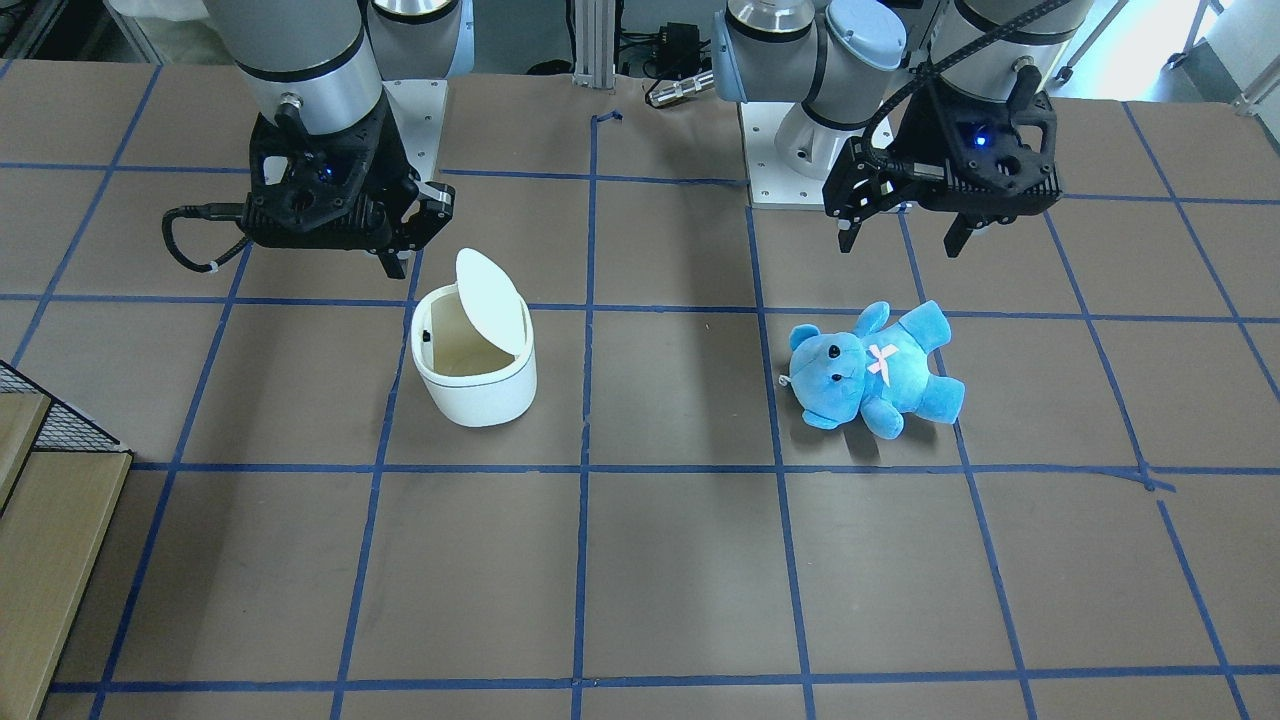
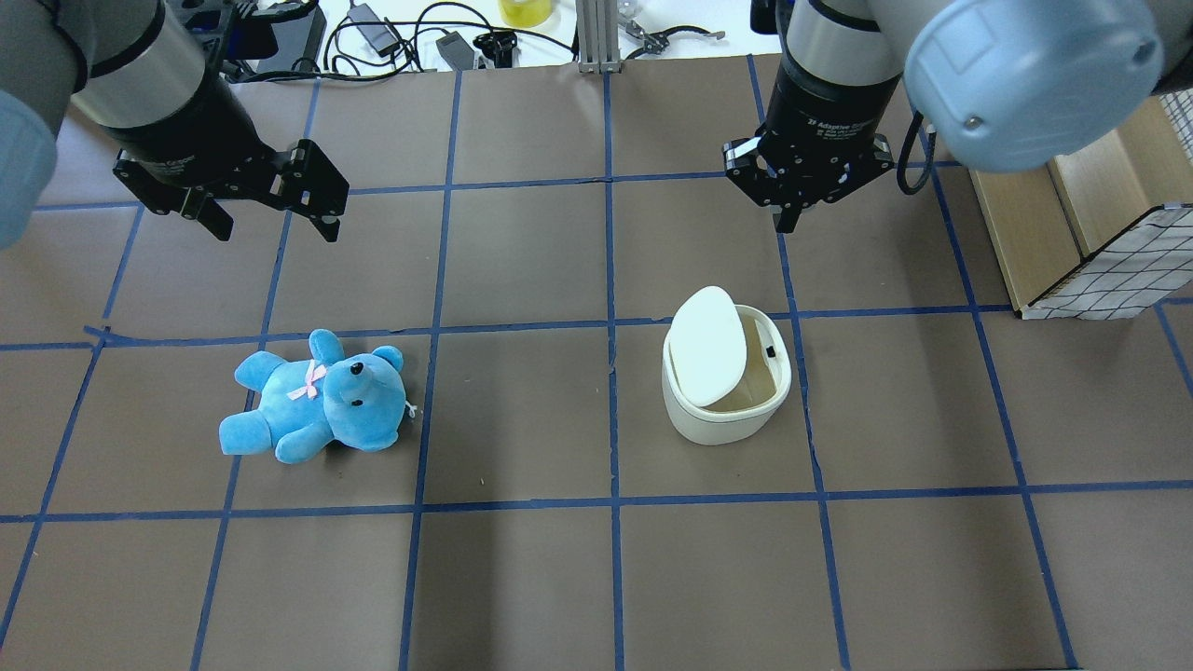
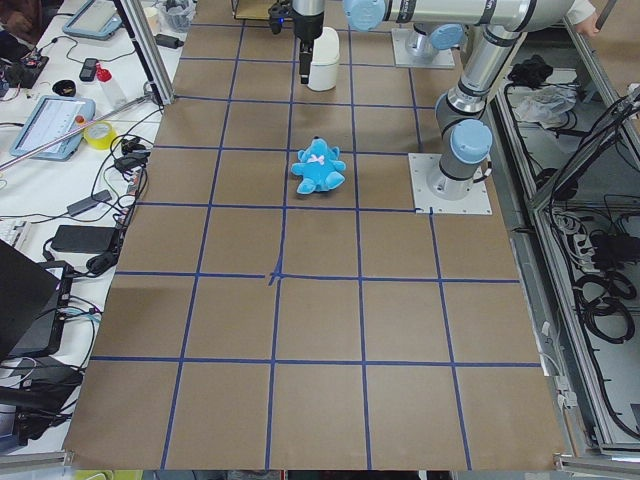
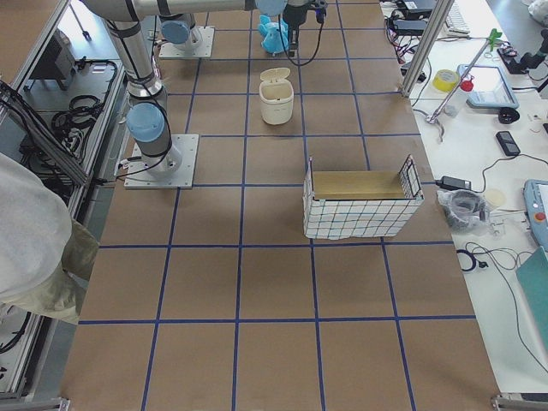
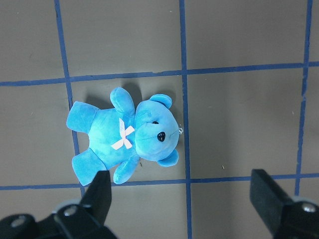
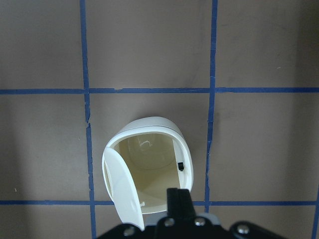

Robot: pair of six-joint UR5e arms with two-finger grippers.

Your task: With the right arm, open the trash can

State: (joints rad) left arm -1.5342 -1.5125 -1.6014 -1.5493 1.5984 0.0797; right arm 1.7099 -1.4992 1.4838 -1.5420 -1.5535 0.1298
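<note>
Because its lid [image 1: 490,298] is tipped up on its edge, the trash can [image 1: 472,372] is open and you can see its cream inside. The white can stands up straight on the brown table [image 2: 522,280], in the half on the robot's right side. It sits next to a place where two blue tape lines [image 2: 610,324] cross. A tiny black bit [image 6: 181,166] sticks to the inside wall. From the right wrist camera, nothing shows inside the can.

The right gripper [image 2: 787,220] hangs in the air above the can and does not touch it. Its two fingers are pressed together and hold nothing. In the right wrist camera the can [image 6: 144,149] is up and to the left of the black fingers [image 6: 178,199]. The right arm [image 2: 825,65] reaches down to the gripper from above.

Far off on the other side, a blue teddy bear [image 2: 317,401] lies on its back on the table. It has a pink bow on its chest. The left gripper [image 2: 273,225] hangs in the air above the bear and does not touch it. Its fingers are spread wide apart and hold nothing.

A wire basket [image 4: 360,201] with a wood-colored inside sits near the table's end on the robot's right, well away from the can.
</note>
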